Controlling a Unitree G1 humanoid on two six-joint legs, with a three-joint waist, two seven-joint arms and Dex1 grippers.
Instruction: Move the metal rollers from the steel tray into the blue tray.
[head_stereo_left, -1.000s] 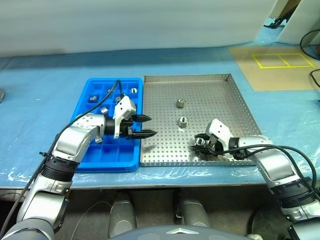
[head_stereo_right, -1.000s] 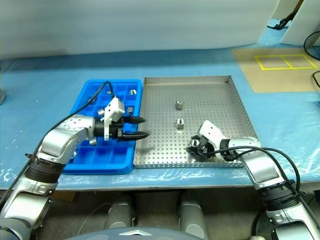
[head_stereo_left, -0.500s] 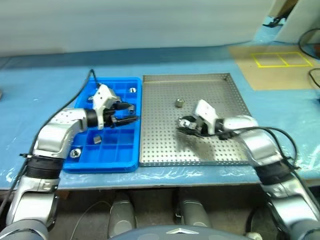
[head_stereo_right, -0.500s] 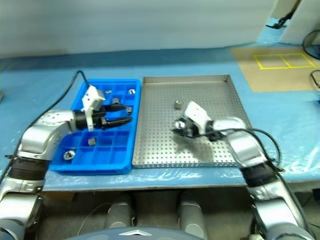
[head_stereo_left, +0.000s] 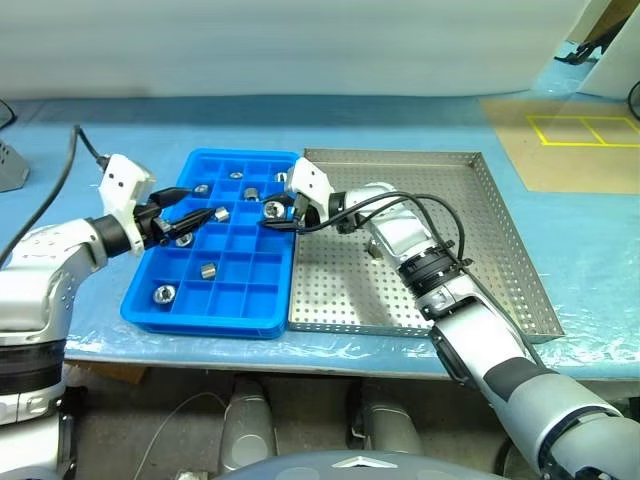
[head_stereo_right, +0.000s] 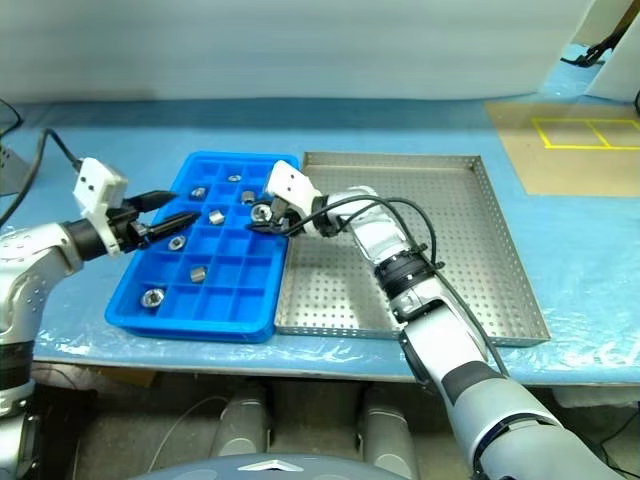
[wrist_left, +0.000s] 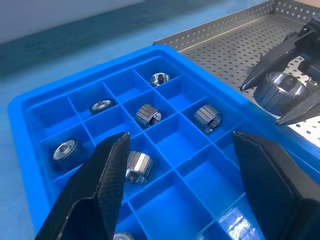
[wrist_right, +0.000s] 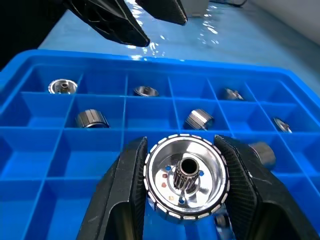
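We see the right gripper (wrist_right: 182, 187) jaws clamping a metal roller (wrist_right: 186, 182) above the blue tray (head_stereo_left: 232, 300); the left gripper (head_stereo_left: 203, 213) jaws stand open, empty.

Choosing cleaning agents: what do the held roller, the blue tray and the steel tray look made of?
Roller: shiny metal, mirror-like face, ribbed rim. Blue tray: probably moulded plastic, glossy with uniform colour. Steel tray: matt grey sheet metal, punched with small holes.

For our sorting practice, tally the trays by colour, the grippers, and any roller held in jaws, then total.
blue tray: 1
steel tray: 1
grippers: 2, left gripper and right gripper
metal roller held in the right jaws: 1
Total: 5
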